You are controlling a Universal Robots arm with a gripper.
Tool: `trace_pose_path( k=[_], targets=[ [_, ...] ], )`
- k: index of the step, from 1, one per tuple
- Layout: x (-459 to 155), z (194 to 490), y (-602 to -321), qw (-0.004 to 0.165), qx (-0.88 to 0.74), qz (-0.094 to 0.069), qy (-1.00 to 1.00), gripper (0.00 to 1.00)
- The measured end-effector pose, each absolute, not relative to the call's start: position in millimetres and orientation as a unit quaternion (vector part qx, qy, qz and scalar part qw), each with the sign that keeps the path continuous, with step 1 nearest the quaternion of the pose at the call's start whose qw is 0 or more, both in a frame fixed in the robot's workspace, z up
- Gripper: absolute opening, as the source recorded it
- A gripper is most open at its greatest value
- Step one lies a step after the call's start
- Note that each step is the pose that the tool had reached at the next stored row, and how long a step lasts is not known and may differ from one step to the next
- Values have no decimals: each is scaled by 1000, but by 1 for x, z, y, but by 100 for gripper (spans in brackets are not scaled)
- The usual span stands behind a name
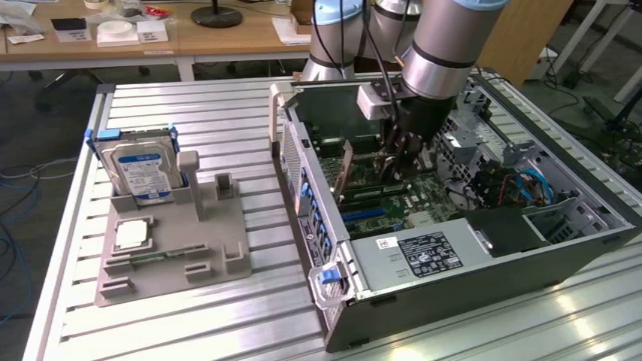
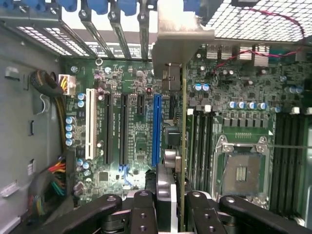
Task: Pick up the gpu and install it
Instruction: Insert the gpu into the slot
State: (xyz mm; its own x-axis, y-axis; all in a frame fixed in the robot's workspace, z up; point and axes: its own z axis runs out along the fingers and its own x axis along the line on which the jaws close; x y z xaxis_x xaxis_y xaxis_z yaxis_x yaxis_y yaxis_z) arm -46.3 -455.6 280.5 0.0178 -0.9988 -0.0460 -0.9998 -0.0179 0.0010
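Wrist view looks along the gpu (image 2: 174,139), a thin black card seen edge-on with a silver metal end bracket (image 2: 183,44) at its far end. It hangs over the green motherboard (image 2: 136,141) inside the open dark metal computer case (image 1: 482,278). The black two-fingered gripper (image 2: 168,207) is closed narrowly on the card's near end, one finger against each face.

The card runs just beside the long blue expansion slot (image 2: 156,129), between it and the dark memory slots (image 2: 200,141). Its bracket reaches the slot openings in the rear wall. In the exterior view the gripper is deep in the case, near the board.

I judge the pickup done and the install step in hand. Whether the card's lower edge has entered a slot I cannot tell. Seating it calls for that edge to sit square over its slot and for the bracket to stay clear of the rear frame. It then needs a straight, even press, since a tilt could jam the connector.
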Motion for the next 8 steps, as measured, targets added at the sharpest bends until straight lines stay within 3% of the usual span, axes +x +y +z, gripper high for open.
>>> trace_pose_path(
  k=[8],
  targets=[
    [-54,267,-458,16,-717,17,697,28]
  ],
)
